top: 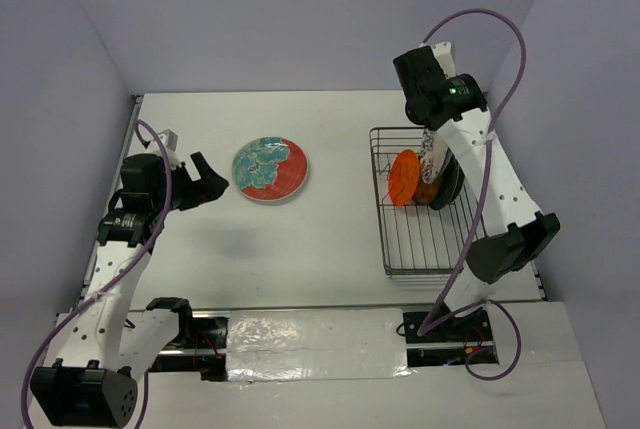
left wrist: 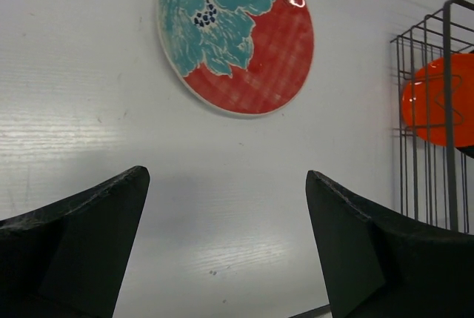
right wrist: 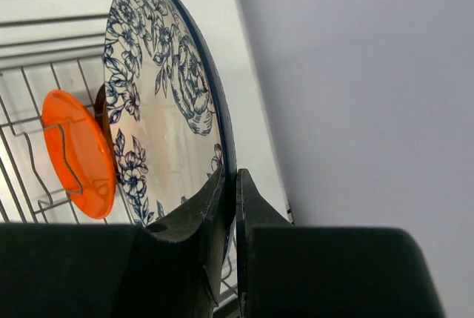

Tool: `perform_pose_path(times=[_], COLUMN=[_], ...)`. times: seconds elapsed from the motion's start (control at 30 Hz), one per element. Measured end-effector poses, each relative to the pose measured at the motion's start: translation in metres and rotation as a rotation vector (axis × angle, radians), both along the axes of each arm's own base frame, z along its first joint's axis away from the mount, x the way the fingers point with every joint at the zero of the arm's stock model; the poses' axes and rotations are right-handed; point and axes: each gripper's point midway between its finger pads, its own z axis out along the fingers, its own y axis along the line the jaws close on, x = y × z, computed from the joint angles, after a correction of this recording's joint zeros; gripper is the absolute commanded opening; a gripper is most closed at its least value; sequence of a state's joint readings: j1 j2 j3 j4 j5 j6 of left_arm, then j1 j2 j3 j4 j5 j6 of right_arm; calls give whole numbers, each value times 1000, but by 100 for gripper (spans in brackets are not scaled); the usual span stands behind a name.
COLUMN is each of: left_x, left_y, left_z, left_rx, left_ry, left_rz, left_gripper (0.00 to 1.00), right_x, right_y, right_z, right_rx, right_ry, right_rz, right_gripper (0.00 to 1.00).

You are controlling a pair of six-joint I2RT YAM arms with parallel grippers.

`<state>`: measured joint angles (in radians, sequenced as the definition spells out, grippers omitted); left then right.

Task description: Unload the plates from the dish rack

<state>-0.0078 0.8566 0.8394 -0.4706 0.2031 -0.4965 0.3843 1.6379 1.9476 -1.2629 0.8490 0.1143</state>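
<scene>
L end effector (top: 207, 185) hangs well left of the dish rack (top: 425, 244), fingers wide apart, holding nothing; bare desk (top: 300, 249) shows betw. them in the wrist view. Large teal-and-red plate (top: 270, 170) lies flat on the desk, left of the rack, betw. the L end effector and the rack, touching neither. In the rack's far half, the small orange plate (top: 404, 178) stands on edge near the rack's left wall. Just right of it the white floral plate (right wrist: 159, 95) is upright, rim pinched by the R end effector (right wrist: 231, 184) — one finger clamped on each face. Dark plate (top: 448, 189) stands toward the rack's right side, partly hidden by the R arm (top: 490, 189).
</scene>
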Motion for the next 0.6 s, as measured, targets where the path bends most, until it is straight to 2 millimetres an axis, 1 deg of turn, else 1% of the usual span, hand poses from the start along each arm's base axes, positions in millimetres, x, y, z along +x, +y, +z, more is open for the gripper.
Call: perform_pose_path(times=[0.1, 0.2, 0.27, 0.37, 0.4, 0.47, 0.5, 0.53, 0.6], left_x=[0, -3, -7, -17, -22, -31, -37, -42, -50], left_y=[-14, -40, -58, -85, -93, -107, -114, -123, -136], left_z=[5, 15, 28, 57, 70, 92, 102, 112, 129], left_rx=[-43, -129, -204, -329, -365, -405, -413, -418, -422], left_ry=[-27, -78, -127, -226, -265, -328, -349, -369, -385], left_rz=[-73, -215, -317, -473, -523, -604, -639, -675, -721], left_gripper=[100, 99, 100, 100, 100, 100, 100, 99, 100], right_x=[-8, -21, -33, -57, -67, -86, -95, -106, -122], right_y=[-2, -6, -10, -7, -1, 20, 38, 61, 97], right_z=[28, 56, 80, 114, 122, 128, 127, 123, 118], right_rx=[-8, 4, 31, 153, 225, 369, 455, 555, 700], right_ry=[-61, -138, -209, -330, -364, -405, -410, -404, -391], right_rz=[-9, -17, -15, 57, 115, 267, 369, 496, 671], right_gripper=[0, 0, 0, 0, 0, 0, 0, 0, 0])
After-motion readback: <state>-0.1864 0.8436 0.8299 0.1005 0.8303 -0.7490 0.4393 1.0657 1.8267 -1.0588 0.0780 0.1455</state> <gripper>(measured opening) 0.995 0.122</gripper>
